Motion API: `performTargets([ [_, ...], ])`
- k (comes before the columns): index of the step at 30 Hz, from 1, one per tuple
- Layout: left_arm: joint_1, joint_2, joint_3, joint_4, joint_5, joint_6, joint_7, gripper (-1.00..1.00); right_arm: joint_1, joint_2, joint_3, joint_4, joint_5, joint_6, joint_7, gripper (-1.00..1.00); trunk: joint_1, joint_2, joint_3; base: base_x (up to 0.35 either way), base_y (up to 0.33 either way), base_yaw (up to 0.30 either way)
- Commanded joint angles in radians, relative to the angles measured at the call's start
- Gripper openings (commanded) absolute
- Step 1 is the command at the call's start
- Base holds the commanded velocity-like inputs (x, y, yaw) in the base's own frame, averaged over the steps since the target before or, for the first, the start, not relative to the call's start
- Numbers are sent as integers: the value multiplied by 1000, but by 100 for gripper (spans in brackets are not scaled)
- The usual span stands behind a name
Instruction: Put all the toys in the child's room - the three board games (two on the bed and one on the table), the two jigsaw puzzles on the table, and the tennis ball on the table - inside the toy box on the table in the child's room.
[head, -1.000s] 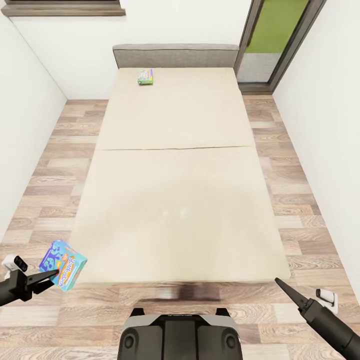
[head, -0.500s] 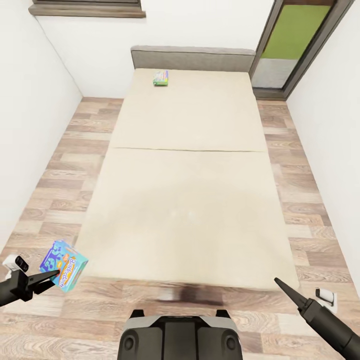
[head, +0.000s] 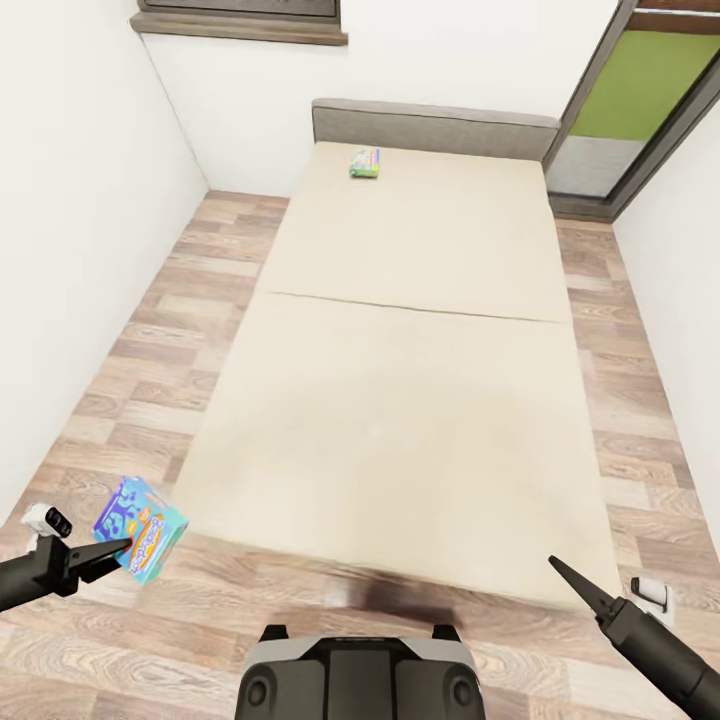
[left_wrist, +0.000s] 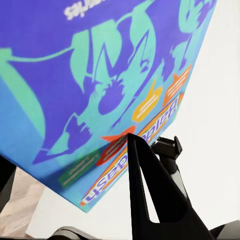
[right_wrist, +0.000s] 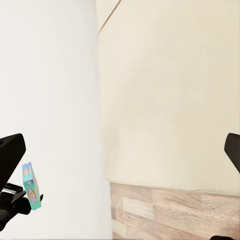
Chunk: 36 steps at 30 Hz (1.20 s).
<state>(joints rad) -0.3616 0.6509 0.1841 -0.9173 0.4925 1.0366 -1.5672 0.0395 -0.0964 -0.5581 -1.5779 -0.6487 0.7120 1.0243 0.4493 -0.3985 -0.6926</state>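
A blue and teal board game (head: 142, 528) hangs over the wood floor off the bed's near left corner, my left gripper (head: 118, 548) shut on its lower edge. In the left wrist view the box (left_wrist: 100, 75) looms large with a dark finger (left_wrist: 150, 195) against its edge. A green board game (head: 365, 163) lies flat at the far end of the cream bed (head: 420, 400), near the grey headboard (head: 435, 125). My right gripper (head: 556, 566) hovers empty past the bed's near right corner. The right wrist view shows this gripper (right_wrist: 120, 150) open, and far off the blue box (right_wrist: 30, 186).
White walls close in on both sides of the bed, with strips of plank floor (head: 140, 350) between. A glazed door with a green panel (head: 640, 90) stands at the back right, a window sill (head: 240, 25) at the back left. The small white object (head: 650, 590) by my right gripper is its wrist camera.
The whole view has shifted: the bed and far wall now sit further right and tilted, so the camera has moved. Both grippers keep their poses, the left still holding the blue box.
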Motion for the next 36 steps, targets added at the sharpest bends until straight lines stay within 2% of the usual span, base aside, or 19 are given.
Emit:
performTargets([
  [1,0,0,-7,-3,0,11,-4,-100,0,0,-1,-1,-5,7,1,100,1,-1,0,0,0,140],
  [8,0,-2,-17,-8,0,10,-4,-100,0,0,-3,0,-5,7,4,100,1,-1,11,0,0,114],
  [36,0,-3,-20,-22,0,7,-4,-100,0,0,-3,0,-5,6,4,100,1,-1,55,0,0,92],
])
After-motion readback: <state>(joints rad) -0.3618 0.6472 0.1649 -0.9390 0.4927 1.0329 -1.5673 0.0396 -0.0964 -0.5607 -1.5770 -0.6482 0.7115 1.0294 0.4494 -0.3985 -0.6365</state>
